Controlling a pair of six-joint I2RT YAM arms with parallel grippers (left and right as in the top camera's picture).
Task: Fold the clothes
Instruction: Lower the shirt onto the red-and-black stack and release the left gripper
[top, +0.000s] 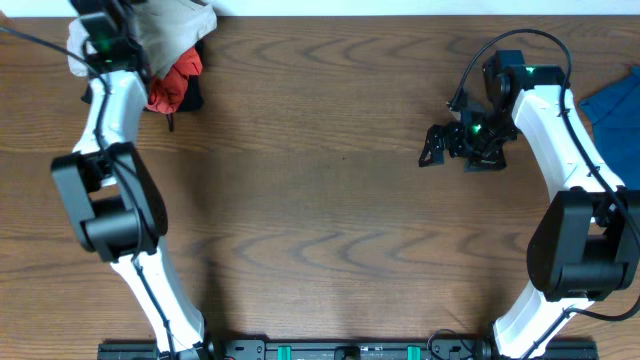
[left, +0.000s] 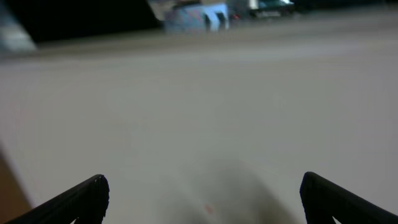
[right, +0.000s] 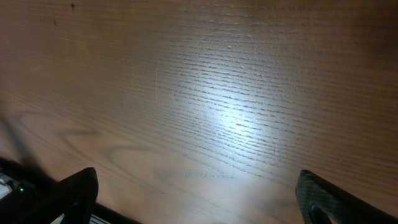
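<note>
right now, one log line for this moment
left arm: jaws open over pale cloth | right arm: jaws open over table | blue cloth: right edge, untouched

A robotics lab: wood-grain table (top: 320, 220) flanked by two mounted robot arms (top: 115, 100).

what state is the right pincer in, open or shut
Open. The wrist view of the right pincer shows its fingers far apart at opposite edges, with only bare table between them.

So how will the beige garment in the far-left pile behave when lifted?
Probably floppy: the beige garment lies crumpled in soft folds, so it should sag. It overlaps the red cloth, so lifting may drag that along.
</note>
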